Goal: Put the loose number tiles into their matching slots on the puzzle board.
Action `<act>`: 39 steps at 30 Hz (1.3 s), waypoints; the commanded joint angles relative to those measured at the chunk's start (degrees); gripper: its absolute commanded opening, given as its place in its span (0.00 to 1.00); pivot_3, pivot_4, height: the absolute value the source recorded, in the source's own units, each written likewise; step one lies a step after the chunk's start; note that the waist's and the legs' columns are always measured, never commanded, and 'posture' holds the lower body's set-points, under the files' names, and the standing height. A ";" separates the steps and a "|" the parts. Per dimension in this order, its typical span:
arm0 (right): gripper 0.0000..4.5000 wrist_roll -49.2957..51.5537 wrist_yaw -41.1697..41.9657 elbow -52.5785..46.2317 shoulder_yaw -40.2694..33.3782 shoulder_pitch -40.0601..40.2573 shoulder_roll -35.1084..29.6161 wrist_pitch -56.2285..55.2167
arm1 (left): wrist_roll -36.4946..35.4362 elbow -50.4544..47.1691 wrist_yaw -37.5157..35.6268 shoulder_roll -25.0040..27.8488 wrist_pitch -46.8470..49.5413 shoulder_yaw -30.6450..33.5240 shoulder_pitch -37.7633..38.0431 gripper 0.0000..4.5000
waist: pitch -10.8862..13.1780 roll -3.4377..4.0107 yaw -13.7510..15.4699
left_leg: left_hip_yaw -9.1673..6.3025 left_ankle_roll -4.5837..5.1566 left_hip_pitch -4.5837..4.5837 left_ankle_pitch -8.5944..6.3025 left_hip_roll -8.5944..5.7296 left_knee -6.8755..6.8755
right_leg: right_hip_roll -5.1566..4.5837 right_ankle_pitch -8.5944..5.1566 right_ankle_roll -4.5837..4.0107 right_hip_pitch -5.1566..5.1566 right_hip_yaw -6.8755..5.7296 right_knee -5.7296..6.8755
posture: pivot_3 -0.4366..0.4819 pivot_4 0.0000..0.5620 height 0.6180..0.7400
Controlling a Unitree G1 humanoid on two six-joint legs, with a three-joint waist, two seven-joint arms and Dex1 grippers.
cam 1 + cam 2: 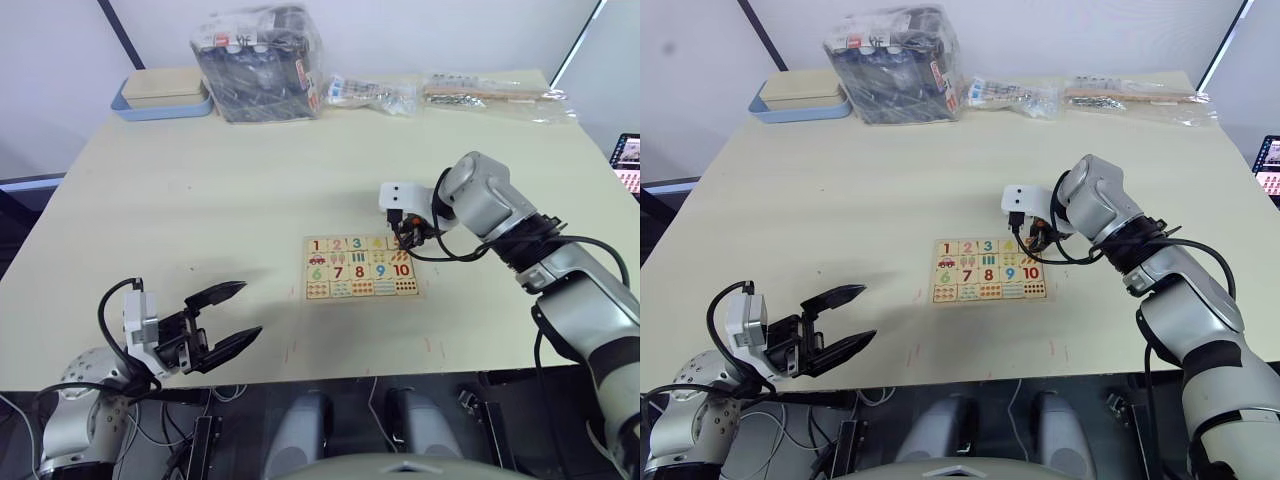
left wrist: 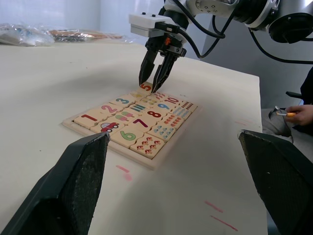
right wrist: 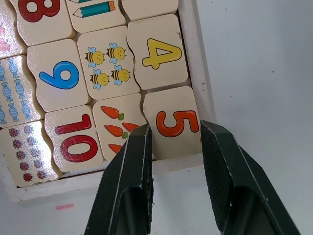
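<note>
Looked like a lab or office test space: plain pale table (image 1: 200, 200) against bare white walls, pink marker ticks on its front edge (image 2: 124, 174). Bagged supplies (image 1: 262, 62) and a blue-and-beige tray (image 1: 160, 95) parked at the far edge. Laptop screen (image 1: 630, 160) off to the right, seated person's hand (image 2: 299, 115) beside the table.

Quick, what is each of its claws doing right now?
Left gripper: open, holding nothing, off to the board's left.
Right gripper: fingers astride the 5 tile; grip cannot be told.
</note>
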 commanded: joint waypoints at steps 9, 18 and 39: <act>0.19 0.08 0.31 -1.29 -1.23 -0.96 0.06 -0.43 | -0.23 -1.22 -0.32 0.26 -0.55 0.90 -0.22 1.00 | 0.00 0.00 0.00 | 0.00 0.00 0.00 0.00 0.00 0.00 | 0.00 0.00 0.00 0.00 0.00 0.00 | 0.48 0.27 1.00; 0.19 0.15 0.33 -1.28 -1.34 -1.03 0.03 -0.53 | -0.21 -1.04 -0.33 0.34 -0.51 0.98 -0.46 1.00 | 0.00 0.00 0.00 | 0.00 0.00 0.00 0.00 0.00 0.00 | 0.00 0.00 0.00 0.00 0.00 0.00 | 0.48 0.27 1.00; 0.63 0.33 0.20 -1.23 -1.67 -1.07 -0.08 -0.66 | -0.04 -1.39 0.24 0.15 -0.15 0.45 -1.23 1.00 | 0.00 0.00 0.00 | 0.00 0.00 0.00 0.00 0.00 0.00 | 0.00 0.00 0.00 -0.01 0.00 0.00 | 0.48 0.27 1.00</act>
